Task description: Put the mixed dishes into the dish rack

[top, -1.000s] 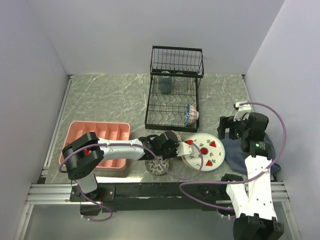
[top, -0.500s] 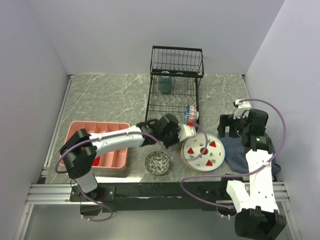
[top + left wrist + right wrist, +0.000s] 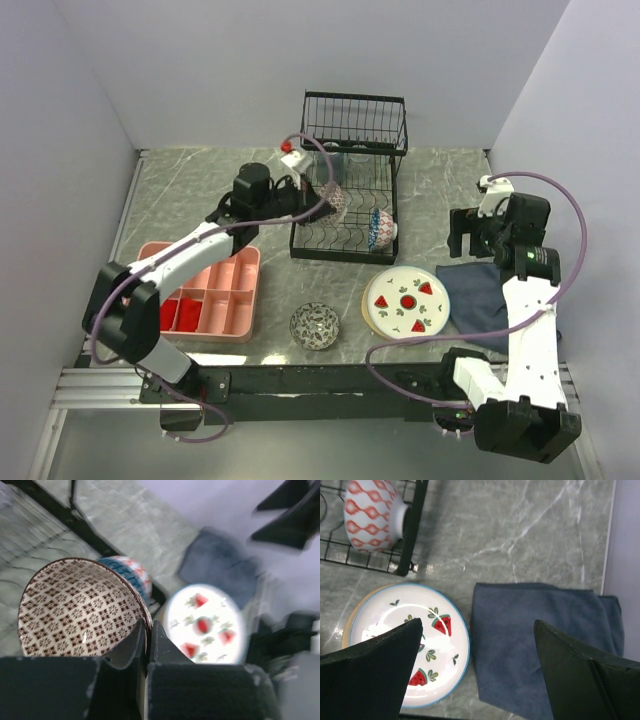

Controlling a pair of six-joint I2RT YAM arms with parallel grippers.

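Note:
My left gripper (image 3: 320, 202) is shut on the rim of the pinkish-brown patterned bowl (image 3: 335, 203) and holds it tilted over the dish rack's (image 3: 352, 106) lower slotted base. In the left wrist view my fingers (image 3: 161, 642) pinch the bowl's (image 3: 75, 610) rim. A blue patterned bowl (image 3: 381, 228) stands on edge in the rack's right side (image 3: 370, 512). The watermelon plate (image 3: 407, 303) lies on the tan plate (image 3: 368, 300) on the table in front of the rack. My right gripper (image 3: 470, 232) is open and empty, above the plate (image 3: 407, 645) and the cloth.
A dark patterned bowl (image 3: 314, 326) sits on the table near the front edge. The pink compartment tray (image 3: 205, 290) is at the front left. The dark blue-grey cloth (image 3: 485, 305) lies at the right (image 3: 545, 640). A glass (image 3: 331, 165) stands at the rack's rear.
My left arm has lifted the pinkish-brown bowl from beside the plates and swung it back to the rack. The right arm has drawn back a little.

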